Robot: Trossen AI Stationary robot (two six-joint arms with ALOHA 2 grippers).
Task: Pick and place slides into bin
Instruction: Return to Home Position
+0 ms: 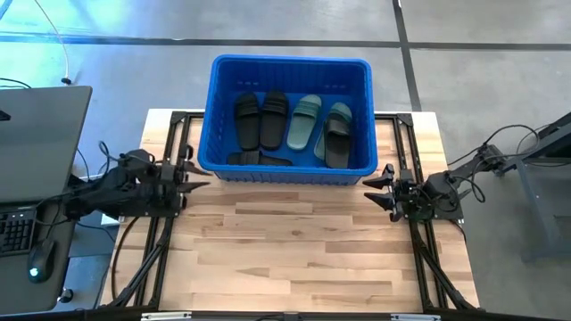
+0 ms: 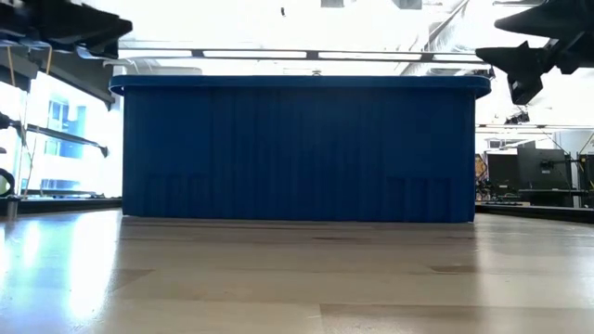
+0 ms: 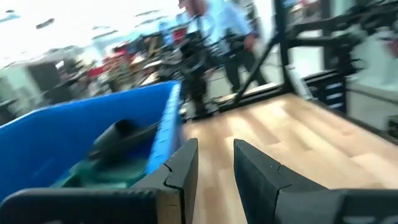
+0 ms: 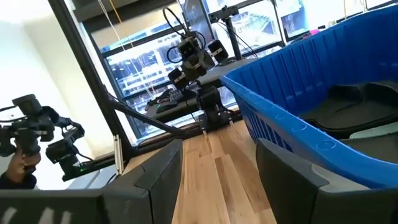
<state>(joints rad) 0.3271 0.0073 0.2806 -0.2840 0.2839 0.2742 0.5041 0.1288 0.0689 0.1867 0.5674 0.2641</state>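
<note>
The blue bin (image 1: 290, 116) stands at the table's far edge, between the two arms. Several slides lie inside it: two black ones (image 1: 260, 119) side by side, two sage green ones (image 1: 304, 120) (image 1: 337, 134), and black ones (image 1: 259, 159) against the near wall. My left gripper (image 1: 198, 176) hovers by the bin's near left corner, open and empty; it also shows in the left wrist view (image 3: 214, 152). My right gripper (image 1: 373, 190) hovers by the bin's near right corner, open and empty; it also shows in the right wrist view (image 4: 217, 149).
Bare wooden table top (image 1: 294, 250) lies between the bin and the near edge. Black frame rails (image 1: 178, 125) run along both sides of the table. A laptop (image 1: 45, 134) and a mouse (image 1: 36, 267) sit off the table's left. A person (image 3: 211, 31) stands in the room beyond.
</note>
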